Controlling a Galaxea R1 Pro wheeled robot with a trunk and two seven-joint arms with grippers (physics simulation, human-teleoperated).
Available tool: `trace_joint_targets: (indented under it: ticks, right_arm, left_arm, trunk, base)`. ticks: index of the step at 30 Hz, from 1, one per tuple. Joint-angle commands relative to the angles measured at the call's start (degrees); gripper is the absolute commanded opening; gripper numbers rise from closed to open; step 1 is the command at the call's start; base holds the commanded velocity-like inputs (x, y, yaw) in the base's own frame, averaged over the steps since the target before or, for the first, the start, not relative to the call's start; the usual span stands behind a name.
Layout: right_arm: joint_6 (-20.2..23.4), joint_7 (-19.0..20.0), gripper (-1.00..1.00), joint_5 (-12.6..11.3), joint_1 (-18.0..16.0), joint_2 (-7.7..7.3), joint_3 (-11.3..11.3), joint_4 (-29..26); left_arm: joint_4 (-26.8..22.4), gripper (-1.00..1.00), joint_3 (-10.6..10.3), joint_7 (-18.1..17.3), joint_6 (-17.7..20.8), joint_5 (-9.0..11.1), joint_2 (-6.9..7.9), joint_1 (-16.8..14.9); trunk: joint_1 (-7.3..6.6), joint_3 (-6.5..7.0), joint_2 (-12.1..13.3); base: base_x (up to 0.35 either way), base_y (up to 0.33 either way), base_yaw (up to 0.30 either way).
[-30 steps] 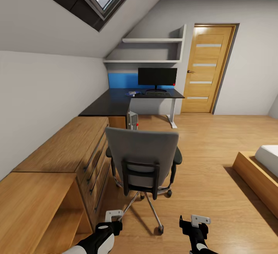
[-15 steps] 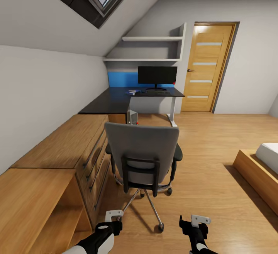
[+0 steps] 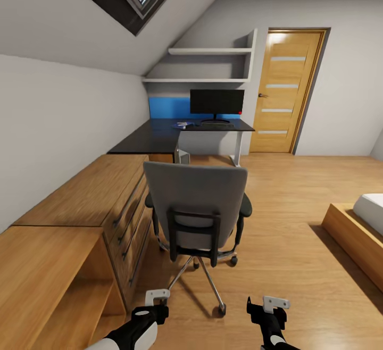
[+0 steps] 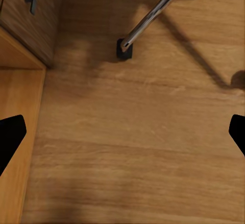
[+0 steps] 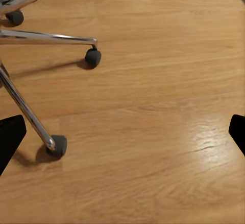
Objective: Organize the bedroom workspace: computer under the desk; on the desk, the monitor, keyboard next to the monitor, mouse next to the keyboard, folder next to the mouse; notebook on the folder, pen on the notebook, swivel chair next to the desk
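While the robot faces the back of the swivel chair [image 3: 196, 209] from across the wooden floor [image 3: 298, 190], the long black counter [image 3: 159, 137] lies well beyond it under the sloped ceiling. On the counter stands the monitor [image 3: 217, 101], with the keyboard [image 3: 217, 125] just in front of its stand and a small bluish item to its side, too small to name. The computer [image 3: 182, 156] peeks out below the counter's edge, behind the chair back. Whether the folder lies on the seat cannot be told; the backrest hides it.

A light wooden drawer chest [image 3: 101, 196] runs beside the chair, drawers closed, contents unseen.

Both left gripper [image 3: 156, 298] and right gripper [image 3: 270, 303] hang low with fingers spread wide and nothing between them.

Judging the step as an approach, the robot should come round the chair's side, keeping clear of the casters [image 5: 93, 57] and chrome legs, so the seat is visible before reaching.
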Motion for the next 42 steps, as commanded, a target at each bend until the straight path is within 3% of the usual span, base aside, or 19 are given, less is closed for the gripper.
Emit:
trace_joint_targets:
  ticks: [1,42]
  right_arm:
    - [-0.2,-0.3,1.00,0.6,-0.1,0.01,-0.4,0.1]
    - [-1.4,-0.3,1.00,1.0,-0.1,0.09,-0.1,-0.3]
  left_arm:
    - [-0.1,1.00,-0.5,0.4,0.3,0.3,0.03,0.0]
    - [-0.5,1.00,-0.3,0.4,1.1,0.5,0.22,0.0]
  trunk:
    - [0.22,-0.24,-0.4]
    - [9.22,-7.60,-16.9]
  base:
    - [0.000,0.000,0.000]
    - [0.000,0.000,0.000]
